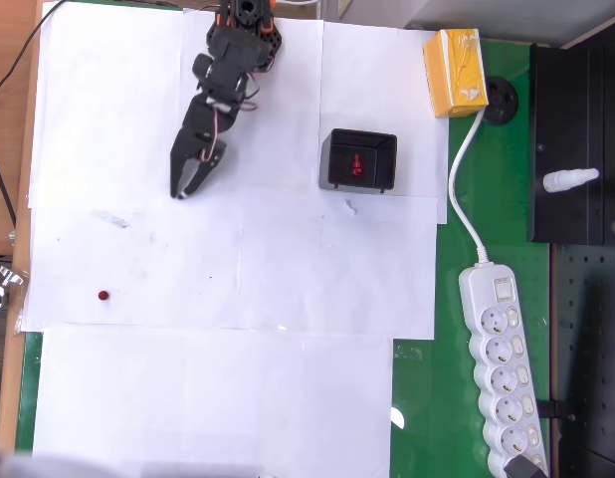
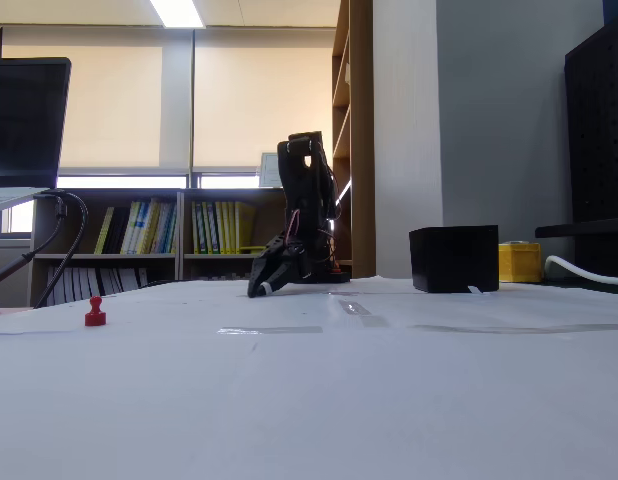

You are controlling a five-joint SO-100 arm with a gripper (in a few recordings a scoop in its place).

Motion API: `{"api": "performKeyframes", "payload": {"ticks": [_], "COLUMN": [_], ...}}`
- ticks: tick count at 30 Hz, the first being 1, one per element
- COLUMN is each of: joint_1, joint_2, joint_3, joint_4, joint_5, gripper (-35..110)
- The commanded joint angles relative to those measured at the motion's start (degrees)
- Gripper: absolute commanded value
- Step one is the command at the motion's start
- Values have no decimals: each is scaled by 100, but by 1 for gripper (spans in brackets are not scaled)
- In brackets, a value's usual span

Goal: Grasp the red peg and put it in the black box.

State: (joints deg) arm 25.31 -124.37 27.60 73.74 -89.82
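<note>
White paper (image 1: pixel 238 269) open between red peg (image 1: pixel 103 296), tool (image 1: pixel 180 189) pressed together.

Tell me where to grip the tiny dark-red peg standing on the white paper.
Grip the tiny dark-red peg around its narrow stem below the round knob, coming straight down. It stands upright on bare white paper, so the black two-finger gripper should straddle it easily.

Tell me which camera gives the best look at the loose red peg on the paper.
The fixed view: it shows the red peg from the side, standing upright on the white paper with a knobbed top and a wider base. In the overhead view the peg is a tiny dark-red dot, useful for its place, far from the gripper and the black box.
</note>
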Motion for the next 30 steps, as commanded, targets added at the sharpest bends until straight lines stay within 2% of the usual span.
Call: {"api": "performKeyframes", "payload": {"ticks": [1,5,13,19,23,26,30], "joint_1": [176,343,448,589,642,650,650], "joint_2": [-114,-299,-1160,-1116,-923,-747,-686], "joint_3": [598,1028,1846,2531,2830,2856,2909], "joint_4": [-220,-369,457,-360,-1063,-1371,-1564], "joint_5": [-62,70,220,202,237,439,62], "gripper": [3,3,3,17,37,38,38]}}
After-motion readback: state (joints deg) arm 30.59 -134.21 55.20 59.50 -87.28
